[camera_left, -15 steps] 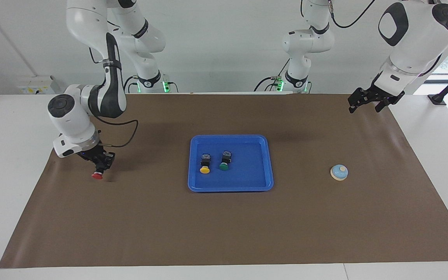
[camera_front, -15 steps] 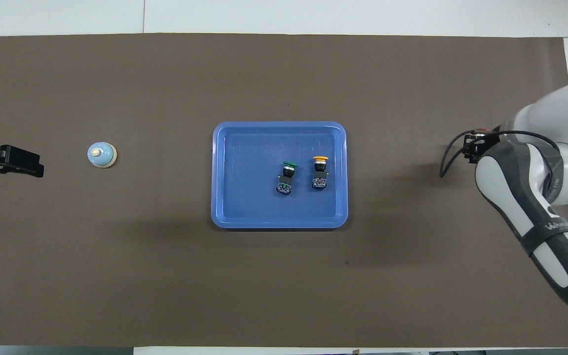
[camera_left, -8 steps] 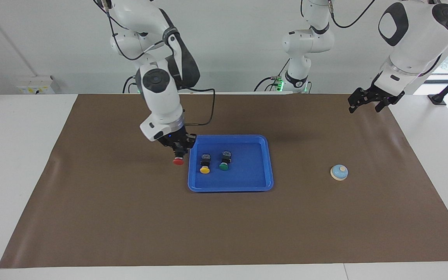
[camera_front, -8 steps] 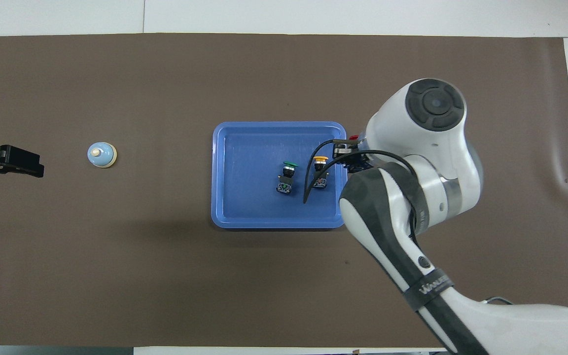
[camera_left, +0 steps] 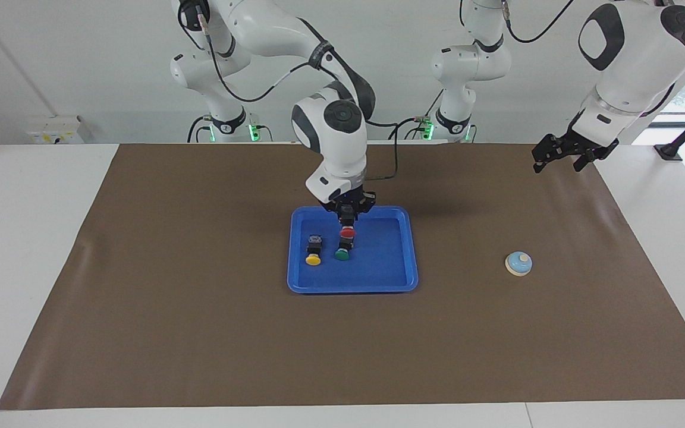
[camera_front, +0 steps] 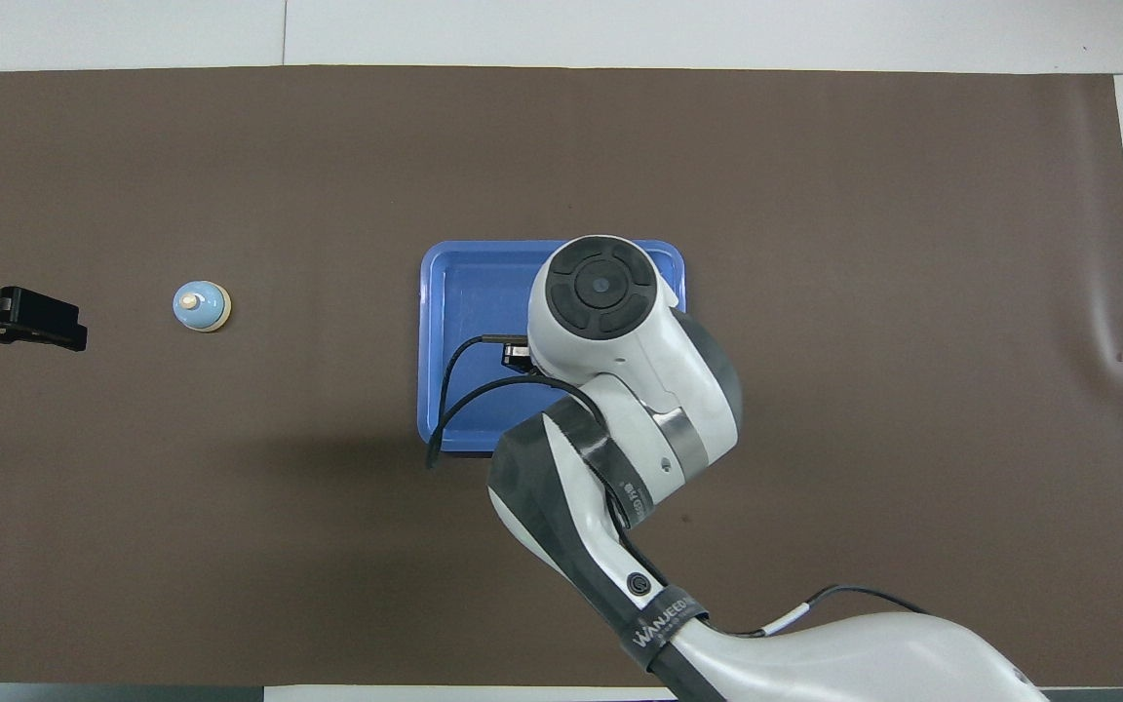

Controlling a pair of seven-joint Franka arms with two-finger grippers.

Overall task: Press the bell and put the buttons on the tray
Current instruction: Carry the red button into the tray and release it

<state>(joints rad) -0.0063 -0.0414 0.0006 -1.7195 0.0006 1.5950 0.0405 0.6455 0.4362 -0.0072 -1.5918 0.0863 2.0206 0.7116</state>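
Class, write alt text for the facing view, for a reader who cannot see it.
The right gripper holds the red button over the blue tray, where the yellow button and green button lie. The bell sits on the brown mat toward the left arm's end, where the open left gripper waits raised.

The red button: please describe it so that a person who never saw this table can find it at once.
Find the blue tray in the middle of the brown mat. The right gripper hangs over the middle of the tray, its fingers shut on the red button, cap toward the facing camera. The yellow button and green button lie in the tray; only the red one is held in the air.
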